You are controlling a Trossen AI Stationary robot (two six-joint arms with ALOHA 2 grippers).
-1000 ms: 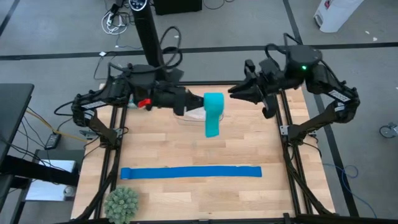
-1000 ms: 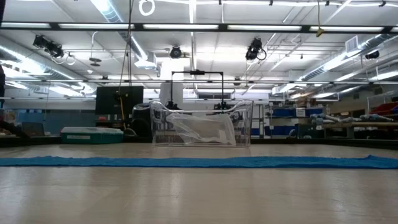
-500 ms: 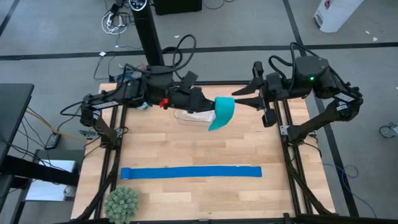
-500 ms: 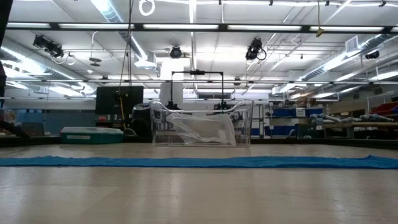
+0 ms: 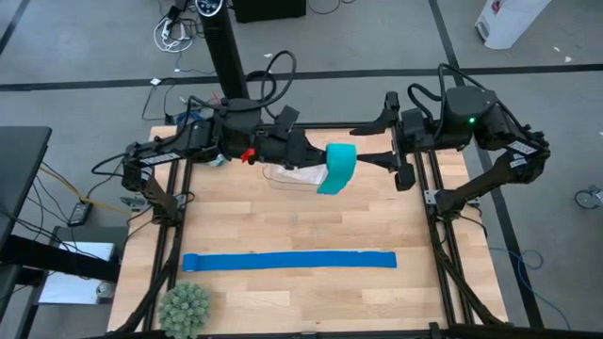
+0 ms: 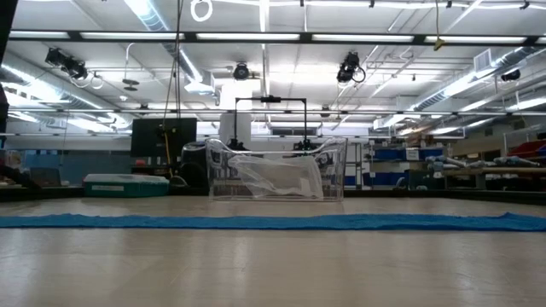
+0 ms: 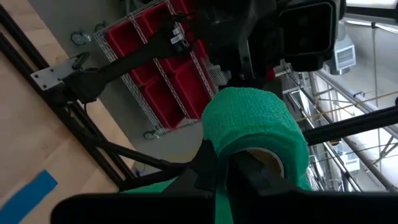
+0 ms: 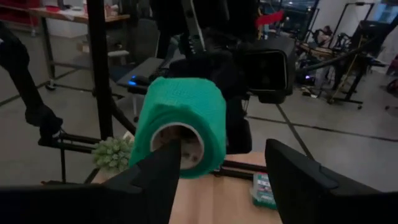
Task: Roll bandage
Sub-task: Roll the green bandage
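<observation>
Now that right gripper (image 5: pixel 370 147) has spread wide vs 0.5 s ago | bandage (image 5: pixel 337 168) roll up in air at table's far side, tail hanging | left gripper (image 5: pixel 311 157) pinched shut on roll | judgement: regrip before next wind

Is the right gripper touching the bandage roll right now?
Cannot tell. In the right wrist view the open right gripper straddles the bandage roll, one finger overlapping its core, but no view shows contact or a gap plainly.
</observation>
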